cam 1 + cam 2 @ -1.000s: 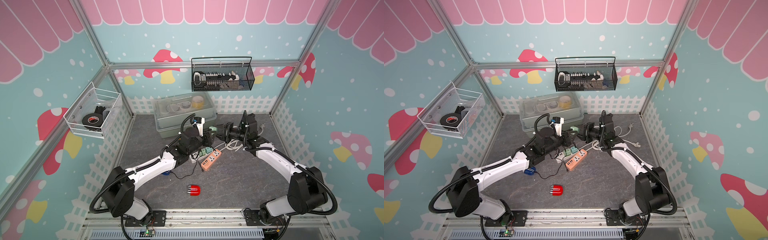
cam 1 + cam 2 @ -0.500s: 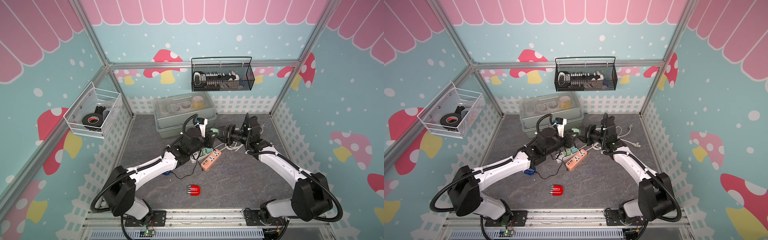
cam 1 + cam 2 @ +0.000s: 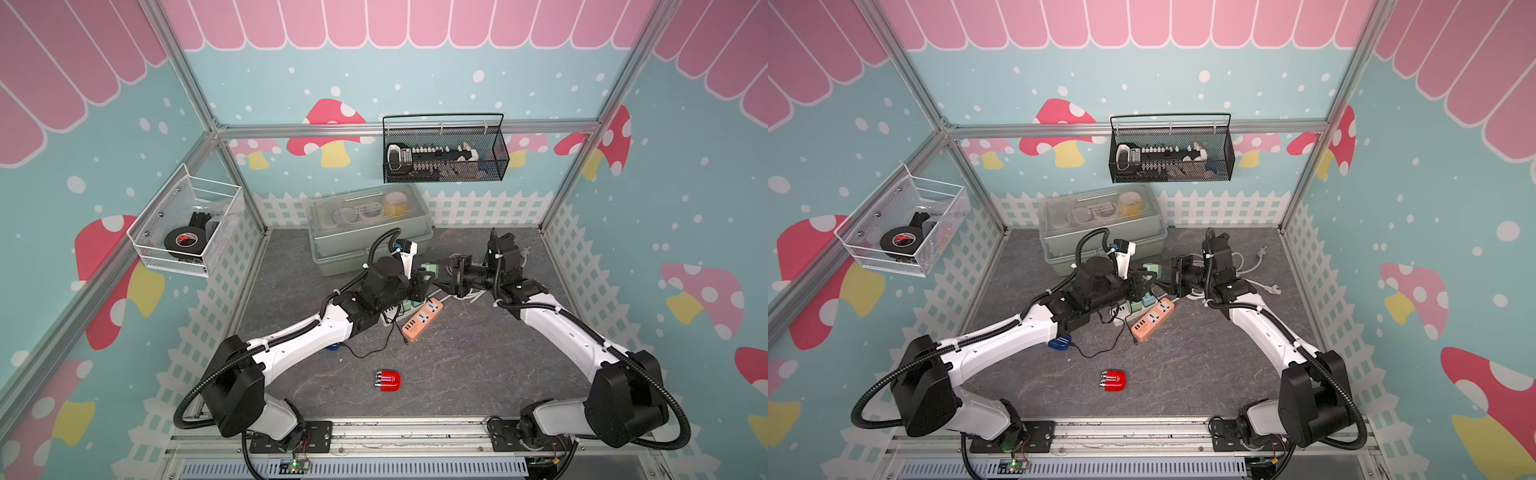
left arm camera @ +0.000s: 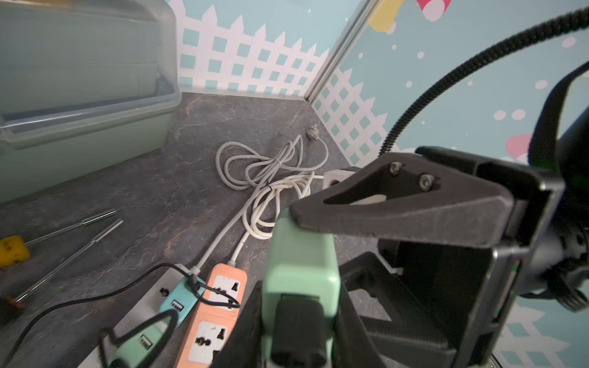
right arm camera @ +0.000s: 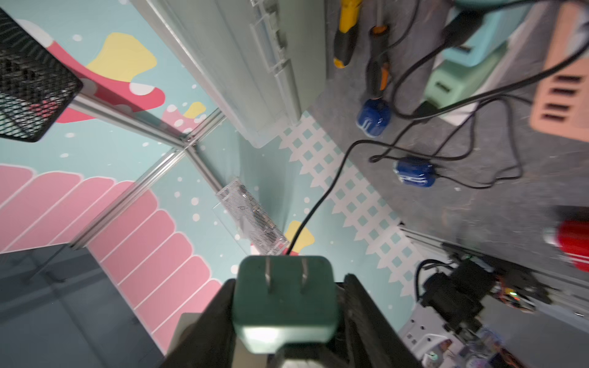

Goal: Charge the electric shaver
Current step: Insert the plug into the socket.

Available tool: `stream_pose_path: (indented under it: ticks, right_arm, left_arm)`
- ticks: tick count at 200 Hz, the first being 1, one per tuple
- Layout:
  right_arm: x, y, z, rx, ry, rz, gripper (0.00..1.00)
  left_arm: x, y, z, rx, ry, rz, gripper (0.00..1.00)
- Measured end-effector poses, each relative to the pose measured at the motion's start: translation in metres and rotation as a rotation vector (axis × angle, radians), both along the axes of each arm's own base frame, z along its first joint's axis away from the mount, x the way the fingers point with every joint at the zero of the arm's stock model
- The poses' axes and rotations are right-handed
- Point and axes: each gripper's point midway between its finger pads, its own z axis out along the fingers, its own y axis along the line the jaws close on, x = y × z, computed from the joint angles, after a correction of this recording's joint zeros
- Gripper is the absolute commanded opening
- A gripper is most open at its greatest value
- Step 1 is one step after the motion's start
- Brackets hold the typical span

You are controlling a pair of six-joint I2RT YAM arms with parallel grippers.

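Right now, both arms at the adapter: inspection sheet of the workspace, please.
Surface: grey tabletop, nothing spilled.
Job's things: red shaver lies free, no cable attached; green adapter held in the air; orange power strip on the table.
Clutter: screwdrivers, lidded bin, blue device.
Grippers: left gripper shut on the adapter; right gripper open around its pronged end.
Cables: black cable plugged into the adapter; white cords coiled.
Surroundings: black wire basket and white basket on the walls.

Green charger plug (image 3: pixel 1151 269) raised, unplugged from the orange power strip (image 3: pixel 1152 318).
Plug sat at 12 o'clock of the strip, two flat prongs bare, pointing toward 3 o'clock. Black cable (image 3: pixel 1096 353) ran slack from its back end down to the small blue shaver (image 3: pixel 1061 344), which lay flat at 9 o'clock of the strip.
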Motion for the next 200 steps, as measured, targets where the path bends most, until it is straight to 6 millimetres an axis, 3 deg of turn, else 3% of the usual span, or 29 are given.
stream_pose_path:
  ticks: [34, 53, 71, 85, 119, 140, 165, 200]
  right_arm:
    - [0.002, -0.083, -0.016, -0.342, -0.051, -0.036, 0.74]
    - [-0.006, -0.103, -0.018, -0.551, -0.153, 0.057, 0.74]
    - [-0.018, -0.107, -0.021, -0.691, -0.275, 0.177, 0.73]
    - [-0.032, -0.103, -0.024, -0.789, -0.382, 0.29, 0.73]
    - [-0.077, -0.066, -0.029, -0.897, -0.694, 0.539, 0.71]
    - [-0.102, -0.063, -0.032, -0.933, -0.872, 0.58, 0.71]
    - [-0.119, -0.077, -0.025, -1.0, -1.064, 0.512, 0.71]
    - [-0.13, -0.096, -0.001, -1.086, -1.236, 0.38, 0.68]
  left_arm:
    - [-0.013, 0.028, 0.005, 0.092, 0.054, 0.027, 0.0]
    - [-0.025, 0.032, 0.008, 0.163, 0.09, -0.022, 0.0]
    - [-0.037, 0.032, -0.002, 0.252, 0.141, -0.084, 0.0]
    - [-0.045, 0.028, -0.022, 0.332, 0.198, -0.134, 0.0]
    - [-0.063, 0.017, -0.102, 0.537, 0.382, -0.238, 0.0]
    - [-0.068, 0.007, -0.14, 0.629, 0.456, -0.275, 0.0]
    - [-0.064, -0.002, -0.156, 0.677, 0.475, -0.287, 0.0]
    - [-0.046, -0.007, -0.152, 0.7, 0.434, -0.245, 0.0]
